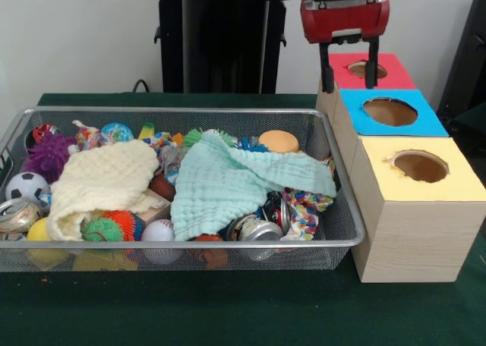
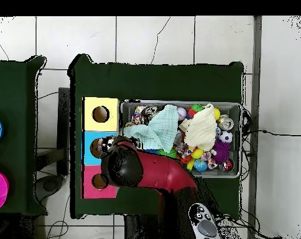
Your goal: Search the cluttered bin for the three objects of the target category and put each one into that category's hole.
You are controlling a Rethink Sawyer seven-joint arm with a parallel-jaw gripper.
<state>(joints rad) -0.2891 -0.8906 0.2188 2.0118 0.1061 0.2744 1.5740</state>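
Observation:
The bin [image 1: 175, 111] is a wide silver wire-mesh basket full of clutter; it also shows in the overhead view [image 2: 181, 103]. Beside it stand three wooden boxes with holes in their tops: red [image 1: 395, 71], blue [image 1: 429, 118] and yellow [image 1: 463, 183]. My gripper [image 1: 349, 77] hangs by the blue box's edge next to the bin, open and empty. In the overhead view the arm's head [image 2: 122, 165] covers the gripper.
In the bin lie a mint cloth [image 1: 228, 179], a cream cloth [image 1: 106, 179], a soccer ball [image 1: 26, 185], a purple fuzzy toy [image 1: 47, 152], cans [image 1: 258, 228], a white baseball [image 1: 159, 231] and an orange disc [image 1: 279, 141]. The cloths hide other things.

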